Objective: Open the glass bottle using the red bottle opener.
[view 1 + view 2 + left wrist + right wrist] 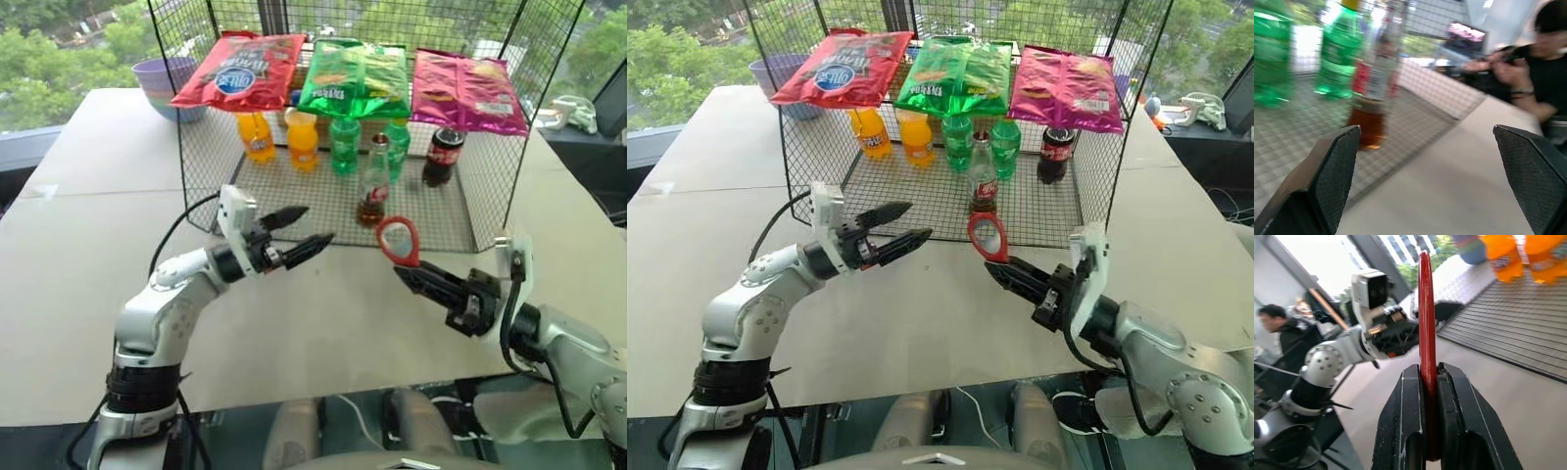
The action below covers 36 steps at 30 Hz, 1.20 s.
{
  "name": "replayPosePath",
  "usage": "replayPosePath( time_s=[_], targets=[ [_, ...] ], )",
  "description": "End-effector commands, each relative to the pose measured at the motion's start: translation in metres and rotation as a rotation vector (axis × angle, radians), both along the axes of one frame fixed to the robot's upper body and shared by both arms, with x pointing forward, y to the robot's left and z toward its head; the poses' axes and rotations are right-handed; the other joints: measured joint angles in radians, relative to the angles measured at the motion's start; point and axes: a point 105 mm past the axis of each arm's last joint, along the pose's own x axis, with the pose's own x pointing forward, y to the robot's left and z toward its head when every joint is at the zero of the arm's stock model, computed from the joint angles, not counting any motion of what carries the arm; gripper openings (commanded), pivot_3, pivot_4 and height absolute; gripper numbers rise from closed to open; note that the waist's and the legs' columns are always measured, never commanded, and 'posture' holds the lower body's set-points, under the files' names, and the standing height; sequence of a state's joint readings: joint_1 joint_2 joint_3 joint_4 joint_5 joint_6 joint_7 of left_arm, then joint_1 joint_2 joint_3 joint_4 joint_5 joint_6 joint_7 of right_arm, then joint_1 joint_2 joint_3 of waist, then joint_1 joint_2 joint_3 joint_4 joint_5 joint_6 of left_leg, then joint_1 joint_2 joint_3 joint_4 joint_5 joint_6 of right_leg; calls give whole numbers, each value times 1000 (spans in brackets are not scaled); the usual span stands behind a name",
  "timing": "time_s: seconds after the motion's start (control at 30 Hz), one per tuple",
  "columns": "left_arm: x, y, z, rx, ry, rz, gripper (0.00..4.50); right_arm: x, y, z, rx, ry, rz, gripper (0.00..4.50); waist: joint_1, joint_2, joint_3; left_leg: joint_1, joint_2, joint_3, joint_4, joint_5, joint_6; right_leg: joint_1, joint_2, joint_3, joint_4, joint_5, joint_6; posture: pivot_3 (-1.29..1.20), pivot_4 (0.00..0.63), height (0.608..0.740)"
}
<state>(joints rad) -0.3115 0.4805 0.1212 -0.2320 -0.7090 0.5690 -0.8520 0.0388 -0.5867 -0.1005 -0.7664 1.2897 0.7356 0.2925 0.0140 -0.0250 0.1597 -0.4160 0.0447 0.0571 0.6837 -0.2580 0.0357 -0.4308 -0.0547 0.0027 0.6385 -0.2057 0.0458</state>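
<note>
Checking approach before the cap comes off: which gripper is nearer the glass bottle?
Left. The right gripper, shut on the red bottle opener, is farther from the glass bottle; the open left gripper is nearer.

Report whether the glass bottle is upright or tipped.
Upright: the glass bottle stands on its base on the wire rack's floor, neck pointing up.

Bright daylight from the windows behind the table; both wrist views are motion-blurred, backgrounds overexposed.

glass bottle [373, 183]: upright, on wire rack | red bottle opener [399, 241]: ring up, just before it
</note>
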Motion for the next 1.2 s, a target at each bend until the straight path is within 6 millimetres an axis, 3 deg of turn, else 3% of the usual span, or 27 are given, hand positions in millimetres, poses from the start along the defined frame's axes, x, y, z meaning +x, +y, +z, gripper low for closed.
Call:
replayPosePath(
  time_s=[0.03,0.27,0.57,1.0,1.2],
  targets=[
    [7,2,18,-29,-105,23,4492,-5,0,12,-31,-95,-19,0,-2,0,0,0,0,0,0,0,0,0,0,0,0,0,0,0,150,740],
    [33,-5,9,72,-167,129,4492,0,-1,-1,-128,-123,-100,0,4,0,0,0,-1,1,-1,0,0,0,1,0,0,0,0,0,150,740],
    [61,-56,4,134,-211,73,4492,-1,-4,0,-147,-164,-217,0,0,-1,0,-1,-2,2,0,0,0,0,1,0,-1,0,0,0,150,740],
    [101,-91,-6,162,-171,62,4492,-10,-11,4,-170,-177,-319,0,0,-1,0,-2,-2,3,0,0,1,1,1,0,-2,0,1,0,150,740],
    [105,-95,-9,148,-175,48,2567,-13,-13,3,-176,-169,-345,0,0,-2,1,-2,-2,2,0,0,1,1,1,-1,-2,0,1,0,150,740]
  ],
)
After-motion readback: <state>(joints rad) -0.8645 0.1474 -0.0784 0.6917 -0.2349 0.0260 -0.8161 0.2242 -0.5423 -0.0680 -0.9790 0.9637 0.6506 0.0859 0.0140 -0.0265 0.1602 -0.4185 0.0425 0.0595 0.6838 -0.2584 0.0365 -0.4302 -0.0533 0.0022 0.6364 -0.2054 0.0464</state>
